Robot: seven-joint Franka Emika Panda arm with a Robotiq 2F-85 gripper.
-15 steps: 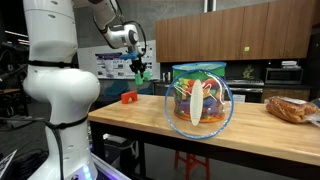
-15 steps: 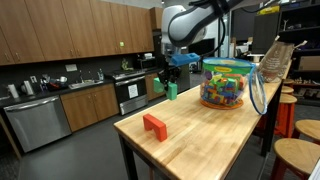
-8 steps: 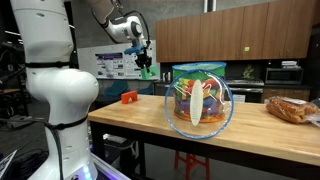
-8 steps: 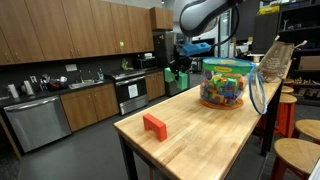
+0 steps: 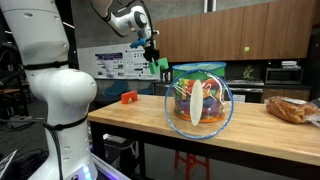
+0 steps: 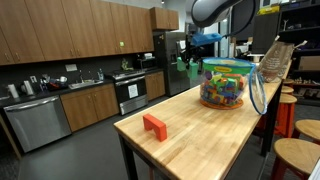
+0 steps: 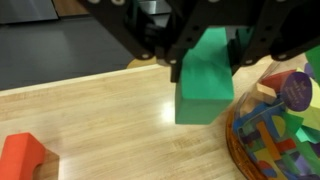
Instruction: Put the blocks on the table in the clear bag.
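Closest to the wrist camera, the gripper (image 7: 208,48) pinches a green block (image 7: 205,85) between its dark fingers and holds it in the air over the table (image 7: 100,110). Lower down, the clear bag (image 7: 285,125), full of coloured toys, stands on the wood just beside the block. Farther off, a red block (image 7: 20,158) lies on the table, well apart from the bag. In an exterior view the green block (image 5: 160,66) hangs level with the top of the bag (image 5: 198,100).

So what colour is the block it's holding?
Green. The block in the gripper shows best in the wrist view.
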